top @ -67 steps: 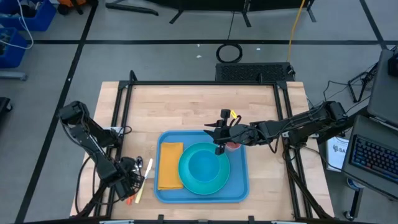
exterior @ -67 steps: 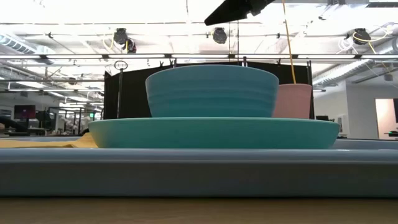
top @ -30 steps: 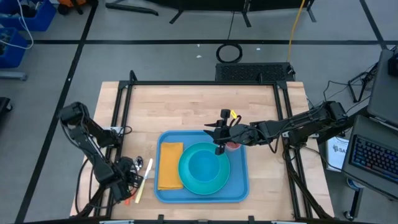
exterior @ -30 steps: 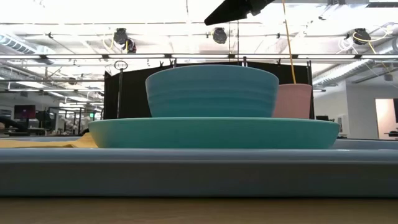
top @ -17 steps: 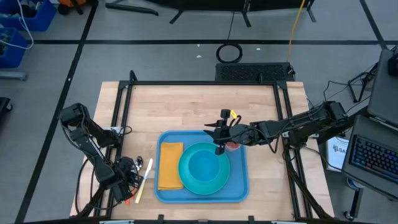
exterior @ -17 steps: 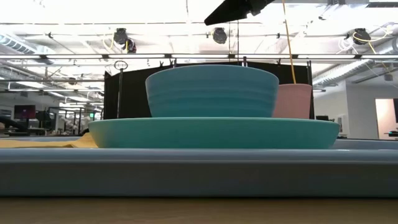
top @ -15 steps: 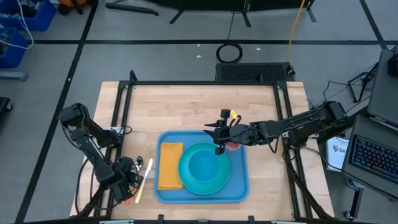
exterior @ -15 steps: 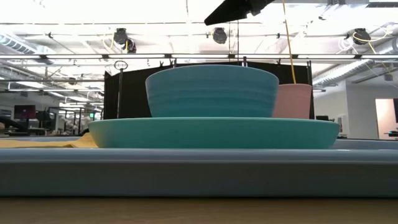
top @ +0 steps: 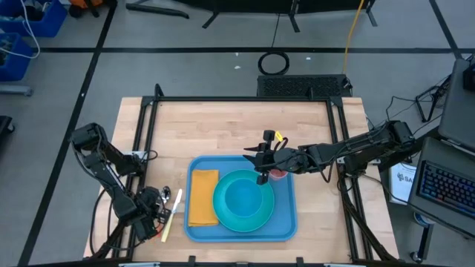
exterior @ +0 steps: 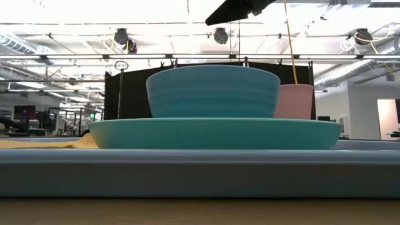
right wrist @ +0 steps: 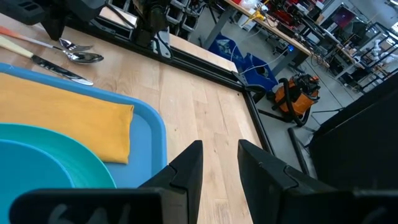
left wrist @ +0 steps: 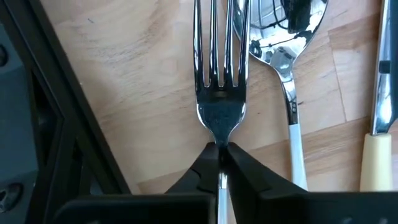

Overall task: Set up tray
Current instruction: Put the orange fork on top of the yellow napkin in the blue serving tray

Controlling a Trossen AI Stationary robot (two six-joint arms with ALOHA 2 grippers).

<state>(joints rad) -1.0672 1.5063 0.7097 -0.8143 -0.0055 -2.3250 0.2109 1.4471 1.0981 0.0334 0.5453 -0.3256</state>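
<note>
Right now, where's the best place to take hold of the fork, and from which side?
At the neck, where the fork narrows below its tines, from straight above. It lies flat on the table beside the spoon, and the left gripper already pinches there.

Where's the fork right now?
The fork lies on the wooden table left of the tray, beside the spoon, near the front-left corner in the high view. The left gripper is shut on its neck.

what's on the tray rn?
On the tray: a yellow napkin, a turquoise plate carrying a bowl, and a pink cup behind it. The right gripper partly covers the cup from above.
</note>
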